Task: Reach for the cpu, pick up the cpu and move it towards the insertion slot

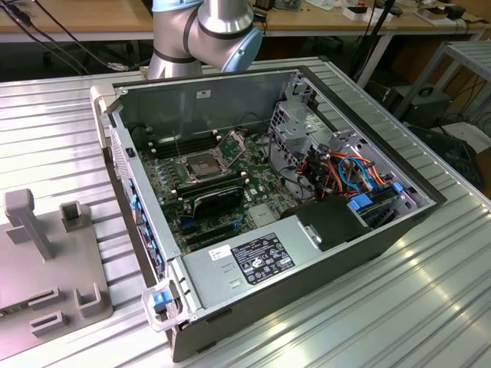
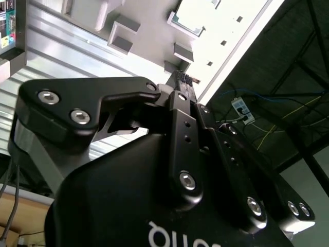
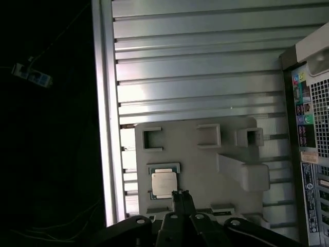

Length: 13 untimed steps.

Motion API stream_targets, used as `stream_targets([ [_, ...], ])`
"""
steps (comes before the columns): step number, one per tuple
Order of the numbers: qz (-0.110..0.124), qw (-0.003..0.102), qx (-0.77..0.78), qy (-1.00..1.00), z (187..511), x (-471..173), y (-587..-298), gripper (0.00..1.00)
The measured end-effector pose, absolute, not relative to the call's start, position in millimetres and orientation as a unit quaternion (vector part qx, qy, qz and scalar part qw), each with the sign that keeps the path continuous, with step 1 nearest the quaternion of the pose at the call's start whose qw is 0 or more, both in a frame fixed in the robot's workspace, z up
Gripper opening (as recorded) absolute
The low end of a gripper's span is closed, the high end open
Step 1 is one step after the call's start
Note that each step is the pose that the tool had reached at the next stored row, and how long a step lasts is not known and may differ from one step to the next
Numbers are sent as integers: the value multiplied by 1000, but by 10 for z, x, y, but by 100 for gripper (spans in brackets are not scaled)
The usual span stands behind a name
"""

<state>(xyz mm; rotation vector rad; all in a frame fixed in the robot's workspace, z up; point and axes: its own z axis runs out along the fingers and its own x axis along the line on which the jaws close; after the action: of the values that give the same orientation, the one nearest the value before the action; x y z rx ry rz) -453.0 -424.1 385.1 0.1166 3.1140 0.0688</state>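
In the first wrist view the cpu [image 3: 163, 184], a small square chip with a silvery-tan face, lies flat in a recess of a grey fixture plate [image 3: 190, 159]. My gripper [image 3: 181, 198] hovers above the plate just beside the cpu's edge, its black fingers pressed together with nothing between them. The same fingers [image 2: 180, 110] show in the second wrist view, tips [image 2: 183, 81] pointing at the plate. In the exterior view the insertion slot [image 1: 201, 165] is a square socket with a shiny frame on the motherboard, its lid [image 1: 234, 142] raised.
The open computer case [image 1: 307, 253] lies on a ribbed metal table [image 1: 430, 307], with drive cage and coloured cables at the exterior view's right. The grey fixture plate [image 1: 54, 261] with upright blocks sits at the exterior view's left. The table edge [image 3: 105, 128] runs close to the plate.
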Motion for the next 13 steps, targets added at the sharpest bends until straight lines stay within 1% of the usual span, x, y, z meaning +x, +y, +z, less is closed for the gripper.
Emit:
stream_targets([
  [13, 22, 12, 37, 999, 3842, -4595, -4241, 11],
])
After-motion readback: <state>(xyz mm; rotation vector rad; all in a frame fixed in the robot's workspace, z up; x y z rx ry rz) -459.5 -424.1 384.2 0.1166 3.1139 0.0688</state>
